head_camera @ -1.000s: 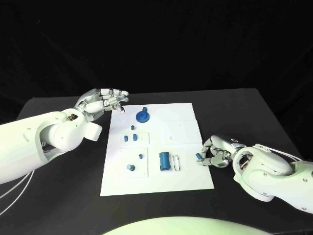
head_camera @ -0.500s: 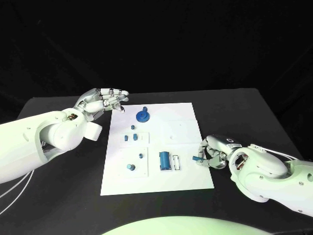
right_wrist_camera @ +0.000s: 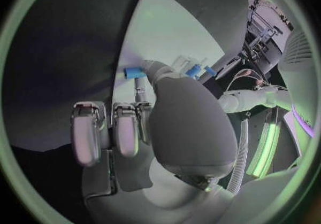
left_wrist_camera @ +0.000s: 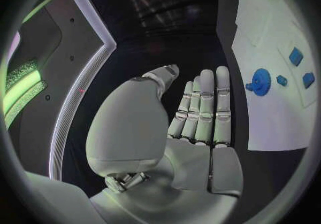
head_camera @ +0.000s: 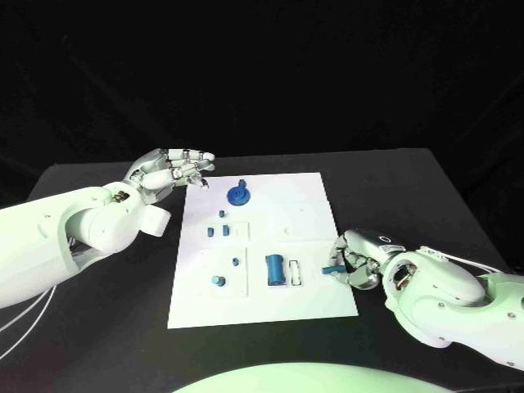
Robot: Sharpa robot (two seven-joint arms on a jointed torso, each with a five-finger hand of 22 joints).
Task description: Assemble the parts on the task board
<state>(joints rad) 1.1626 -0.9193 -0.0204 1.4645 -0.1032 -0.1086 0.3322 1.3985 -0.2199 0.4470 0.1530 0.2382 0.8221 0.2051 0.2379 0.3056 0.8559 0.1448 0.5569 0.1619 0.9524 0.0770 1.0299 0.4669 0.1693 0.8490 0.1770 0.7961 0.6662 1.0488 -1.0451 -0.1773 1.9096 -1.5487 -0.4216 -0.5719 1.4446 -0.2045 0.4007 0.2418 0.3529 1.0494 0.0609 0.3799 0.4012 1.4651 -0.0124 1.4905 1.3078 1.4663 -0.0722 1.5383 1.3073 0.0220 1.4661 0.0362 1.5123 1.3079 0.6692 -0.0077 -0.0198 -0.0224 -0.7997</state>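
Observation:
The white task board lies in the middle of the table. My right hand is at the board's right edge and pinches a small blue part between thumb and finger; the right wrist view shows that part at the fingertips over the board. My left hand hovers by the board's far left corner and holds nothing; in the left wrist view its fingers lie straight and together. A blue gear sits near the far edge. A blue block stands beside a white slot.
Small blue pieces sit in the board's left column, with a round one nearer me. The left wrist view shows the gear on the board. Black table surrounds the board on all sides.
My right hand has barely moved, still holding the small blue part at the board's right edge. The left hand has not moved.

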